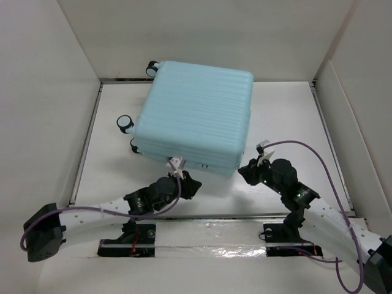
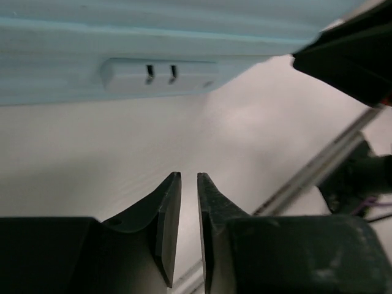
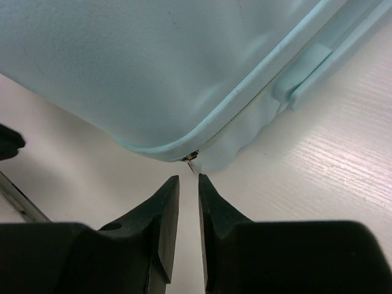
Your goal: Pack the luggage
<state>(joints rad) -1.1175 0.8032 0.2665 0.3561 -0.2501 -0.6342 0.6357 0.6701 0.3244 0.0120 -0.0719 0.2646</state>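
Observation:
The luggage [image 1: 197,113] is a pale aqua ribbed hard-shell suitcase lying flat and closed at the middle back of the table, its caster wheels [image 1: 125,124] on the left. My left gripper [image 1: 188,182] sits just off its near edge; in the left wrist view the left gripper [image 2: 188,175] is shut and empty, facing the luggage's side with a small latch panel [image 2: 159,75]. My right gripper [image 1: 248,170] is at the near right corner. In the right wrist view the right gripper [image 3: 188,177] is slightly open and empty, just short of the zipper pull [image 3: 192,159] on the rounded corner of the luggage [image 3: 153,67].
White walls [image 1: 55,92] enclose the table on the left, back and right. A metal rail [image 1: 214,251] runs along the near edge by the arm bases. The right arm [image 2: 352,58] shows at the top right of the left wrist view.

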